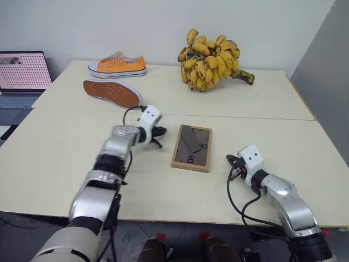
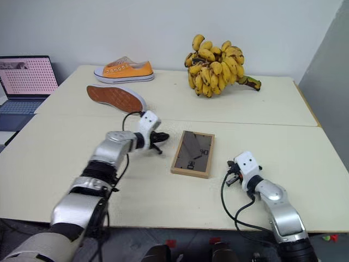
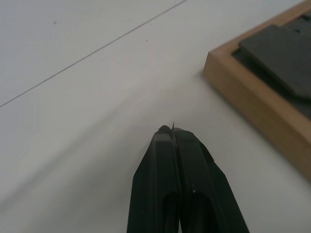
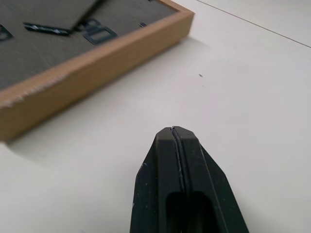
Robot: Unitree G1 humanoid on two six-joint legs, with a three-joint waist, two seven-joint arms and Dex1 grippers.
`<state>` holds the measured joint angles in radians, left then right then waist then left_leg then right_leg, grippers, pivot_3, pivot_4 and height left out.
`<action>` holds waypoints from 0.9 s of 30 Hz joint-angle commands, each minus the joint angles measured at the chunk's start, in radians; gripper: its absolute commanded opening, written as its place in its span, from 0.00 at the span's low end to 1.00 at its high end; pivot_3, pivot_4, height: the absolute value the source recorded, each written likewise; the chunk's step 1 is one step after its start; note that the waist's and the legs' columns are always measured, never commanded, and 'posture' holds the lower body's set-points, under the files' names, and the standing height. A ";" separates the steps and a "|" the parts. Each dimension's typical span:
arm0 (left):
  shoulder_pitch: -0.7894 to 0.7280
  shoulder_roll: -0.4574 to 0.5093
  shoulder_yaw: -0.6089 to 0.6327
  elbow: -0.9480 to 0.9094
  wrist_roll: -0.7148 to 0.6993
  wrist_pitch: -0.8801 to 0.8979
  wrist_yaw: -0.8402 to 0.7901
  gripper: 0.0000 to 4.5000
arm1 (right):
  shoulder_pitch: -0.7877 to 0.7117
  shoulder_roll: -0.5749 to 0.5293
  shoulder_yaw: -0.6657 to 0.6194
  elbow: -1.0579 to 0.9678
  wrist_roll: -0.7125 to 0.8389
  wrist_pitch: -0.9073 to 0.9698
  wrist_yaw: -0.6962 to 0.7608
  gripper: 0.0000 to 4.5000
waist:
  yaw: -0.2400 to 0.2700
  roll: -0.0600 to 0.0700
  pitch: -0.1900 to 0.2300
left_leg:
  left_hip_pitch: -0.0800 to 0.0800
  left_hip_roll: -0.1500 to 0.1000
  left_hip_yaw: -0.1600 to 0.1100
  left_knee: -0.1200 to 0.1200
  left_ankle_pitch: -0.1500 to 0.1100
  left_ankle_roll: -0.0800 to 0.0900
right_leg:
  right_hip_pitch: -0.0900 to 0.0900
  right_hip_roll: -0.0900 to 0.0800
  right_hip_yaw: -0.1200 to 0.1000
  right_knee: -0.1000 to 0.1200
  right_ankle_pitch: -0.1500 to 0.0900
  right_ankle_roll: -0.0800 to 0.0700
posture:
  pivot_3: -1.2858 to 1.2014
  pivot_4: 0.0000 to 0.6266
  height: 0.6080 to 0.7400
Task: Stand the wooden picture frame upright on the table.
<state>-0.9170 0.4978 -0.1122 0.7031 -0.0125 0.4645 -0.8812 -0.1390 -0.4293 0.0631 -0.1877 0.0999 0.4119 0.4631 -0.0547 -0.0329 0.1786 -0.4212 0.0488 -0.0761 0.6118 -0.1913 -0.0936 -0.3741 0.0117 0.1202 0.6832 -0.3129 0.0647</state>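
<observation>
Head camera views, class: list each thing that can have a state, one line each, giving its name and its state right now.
Picture frame: lying flat, back panel up, not yet standing.
Left gripper: shut, empty, beside the frame.
Right gripper: shut, empty, beside the frame.
Orange shoe: upright on its sole.
Second shoe: tipped over, sole showing.
Laptop: open, screen lit.
Bananas: piled in a bunch on the table.

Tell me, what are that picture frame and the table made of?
The picture frame looks like light, unvarnished wood: pale tan rim with faint grain and a chipped corner, seen in the right wrist view. Its back panel seems to be grey-brown matte board. The table looks like smooth cream laminate, though the core is hidden.
</observation>
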 commanded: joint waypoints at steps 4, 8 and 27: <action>-0.027 0.134 -0.006 -0.199 -0.141 0.373 -0.277 0.00 | -0.018 -0.060 -0.030 0.032 -0.011 -0.076 0.044 0.00 | 0.004 0.000 0.000 | 0.000 0.000 -0.001 0.000 0.000 0.000 | 0.001 0.000 -0.001 0.000 0.000 0.000 | 0.52 0.24 1.00; 0.127 0.276 -0.033 -0.501 -0.353 0.701 -0.467 0.04 | -0.026 -0.061 -0.043 0.042 -0.006 -0.083 0.041 0.00 | -0.010 0.002 0.001 | -0.001 0.000 -0.001 0.000 0.000 0.000 | 0.000 0.000 -0.001 0.000 -0.001 -0.001 | 0.52 0.24 1.00; 0.085 0.192 -0.020 -0.357 -0.482 0.822 -0.313 0.93 | -0.012 -0.044 0.036 0.046 -0.099 -0.136 0.024 0.00 | -0.004 0.003 0.002 | 0.003 0.000 -0.003 0.000 0.000 0.000 | -0.001 0.000 -0.003 0.012 -0.008 -0.003 | 0.52 0.24 1.00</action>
<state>-0.8057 0.6981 -0.1491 0.3247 -0.4953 1.3099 -1.2091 -0.1423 -0.4701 0.1012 -0.1249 0.0128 0.2947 0.4937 -0.0583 -0.0304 0.1804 -0.4177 0.0490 -0.0792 0.6119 -0.1911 -0.0933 -0.3749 0.0122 0.1173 0.6956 -0.3206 0.0614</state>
